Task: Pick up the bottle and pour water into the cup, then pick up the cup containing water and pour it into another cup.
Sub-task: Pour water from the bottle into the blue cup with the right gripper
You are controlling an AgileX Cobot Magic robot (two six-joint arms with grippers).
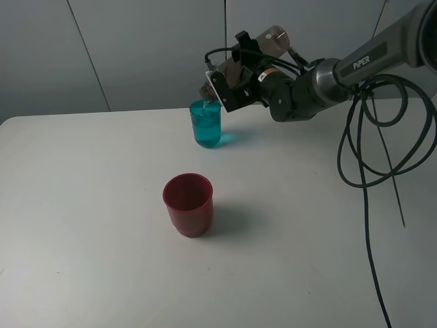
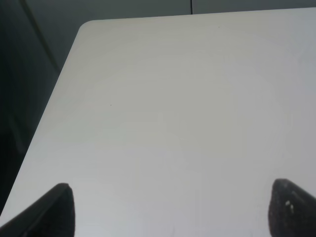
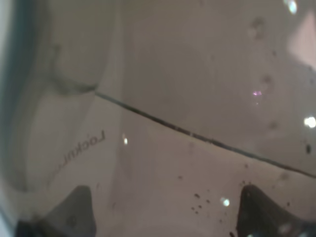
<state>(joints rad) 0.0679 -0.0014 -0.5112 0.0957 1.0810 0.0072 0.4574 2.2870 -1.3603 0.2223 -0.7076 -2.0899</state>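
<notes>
Exterior high is showing us the right end effector (image 1: pixel 235 68) clamping tight around the bottle (image 1: pixel 272 39), a slim, smoky grey-brown translucent plastic cylinder. The bottle is tipped at a steep slant in the air, its narrow capless neck pointing down just above the open mouth of the teal cup (image 1: pixel 206 126). That small, slightly tapered translucent tumbler is standing upright toward the back of the matte white surface (image 1: pixel 82 205); we are not making out how full it is. The red cup (image 1: pixel 188 203), wider, squat and opaque, is standing upright nearer the front, well apart from the teal one. From the right wrist we are seeing the bottle's cloudy wall filling the view, with faint lettering and small specks. From the left wrist we are seeing the left end effector (image 2: pixel 170 212) hanging over bare surface, its dark fingers (image 2: pixel 54 212) standing wide apart and holding nothing.
</notes>
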